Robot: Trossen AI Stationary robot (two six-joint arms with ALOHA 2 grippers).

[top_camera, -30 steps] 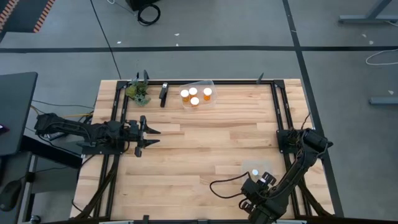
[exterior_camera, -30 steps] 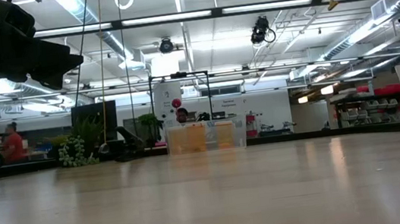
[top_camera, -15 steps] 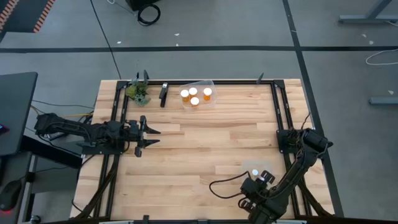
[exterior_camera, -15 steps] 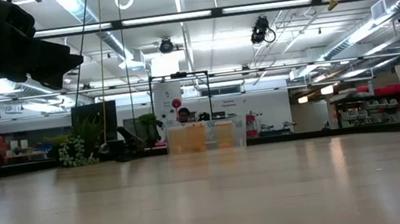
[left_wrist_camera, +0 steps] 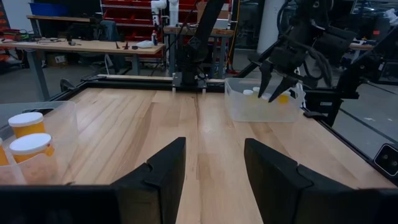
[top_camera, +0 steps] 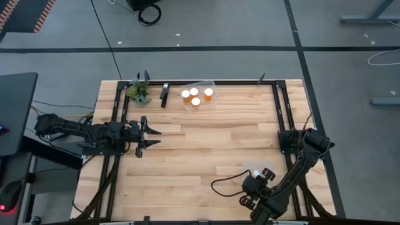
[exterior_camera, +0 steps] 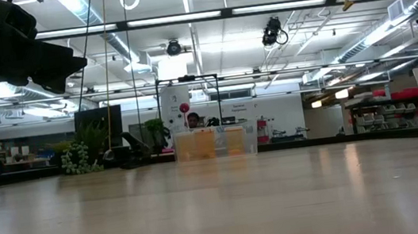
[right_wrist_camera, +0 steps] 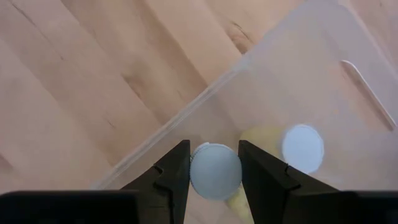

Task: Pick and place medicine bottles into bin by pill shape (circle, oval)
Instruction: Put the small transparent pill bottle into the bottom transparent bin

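**Sorting tally: pale bottle over the near bin**

While my right gripper (right_wrist_camera: 214, 171) hangs over the near clear bin (right_wrist_camera: 323, 74) at the table's front right, its fingers are clamped on a pale, white-capped bottle (right_wrist_camera: 216, 170) not yet released. At least one more white cap (right_wrist_camera: 303, 148) lies in that bin, just beside a yellowish shape I cannot identify.

Far bin (top_camera: 199, 94), table's back edge: four orange-bodied bottles (top_camera: 194, 92), apparently sorted.

Left gripper (top_camera: 147, 132): idle above bare wood at the left, fingers apart, holding nothing.

Judged status: nearly done; no loose bottles show on the table.
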